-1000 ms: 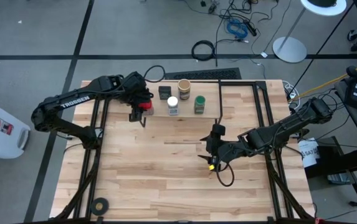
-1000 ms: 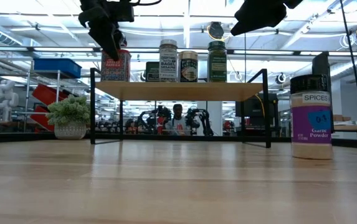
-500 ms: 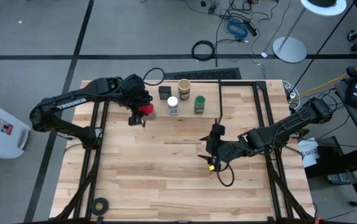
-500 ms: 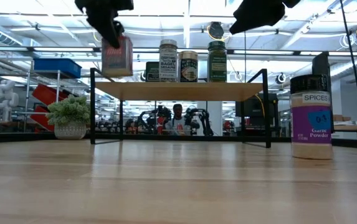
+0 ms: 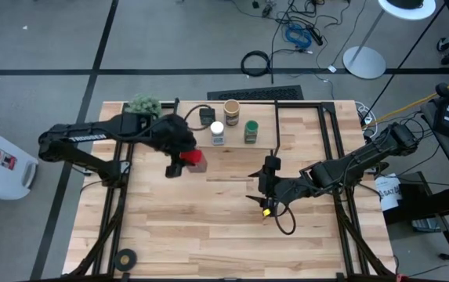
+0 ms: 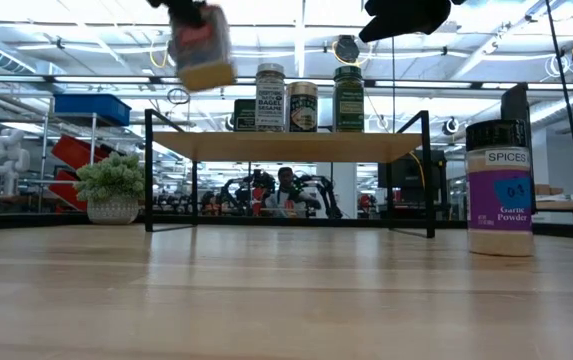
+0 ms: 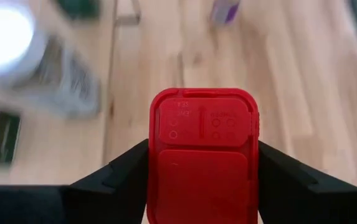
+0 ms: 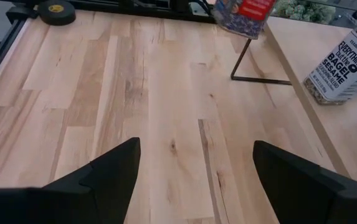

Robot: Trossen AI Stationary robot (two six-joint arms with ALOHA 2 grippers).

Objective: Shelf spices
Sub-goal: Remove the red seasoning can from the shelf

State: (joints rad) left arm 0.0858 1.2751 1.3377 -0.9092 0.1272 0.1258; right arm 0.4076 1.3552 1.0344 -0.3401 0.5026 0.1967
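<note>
— What can't you make out?
— In my low view the red tin (image 6: 202,45) is motion-blurred and the left hand above it is cut off by the edge. In my left wrist view the jars behind are smeared.
— And the right hand?
— Only its underside (image 6: 406,17) shows.
</note>
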